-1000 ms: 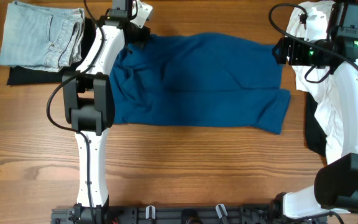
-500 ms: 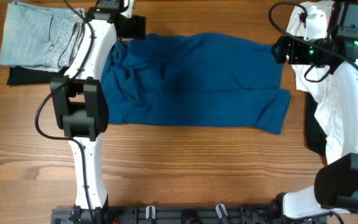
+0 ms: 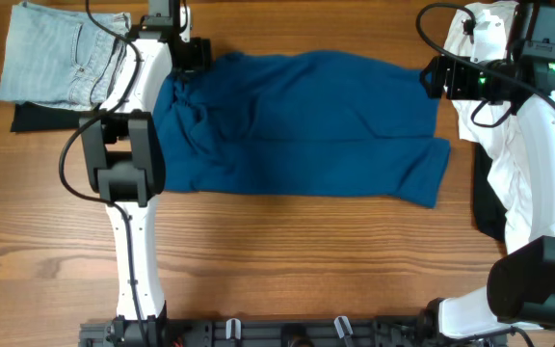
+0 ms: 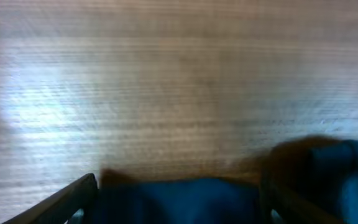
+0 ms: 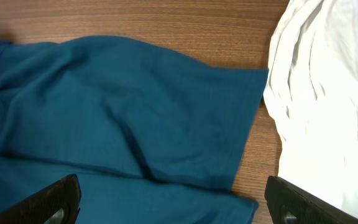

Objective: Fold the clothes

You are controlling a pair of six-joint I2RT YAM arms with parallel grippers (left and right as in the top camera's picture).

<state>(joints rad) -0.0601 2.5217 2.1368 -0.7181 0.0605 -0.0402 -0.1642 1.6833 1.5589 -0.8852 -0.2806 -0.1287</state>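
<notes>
The clothes, a deep blue shirt [image 3: 306,125], lie folded into a wide band across the middle of the table, bunched in wrinkles at the left end. My left gripper [image 3: 194,54] hovers at the shirt's far left corner. In the left wrist view that gripper [image 4: 178,211] is open, with the blue fabric [image 4: 197,194] lying loose between its spread fingers. My right gripper [image 3: 431,79] sits at the shirt's far right corner. It is open [image 5: 176,208] above the blue cloth [image 5: 117,106], gripping nothing.
Pale denim jeans [image 3: 61,63] lie at the far left on a black cloth [image 3: 35,119]. A white shirt [image 3: 494,145] is heaped at the right under the right arm, close to the blue shirt's edge [image 5: 328,93]. Bare wood lies in front.
My left gripper opened and let go of the shirt's far left corner, then drew a little to the left. The right arm stayed still.
</notes>
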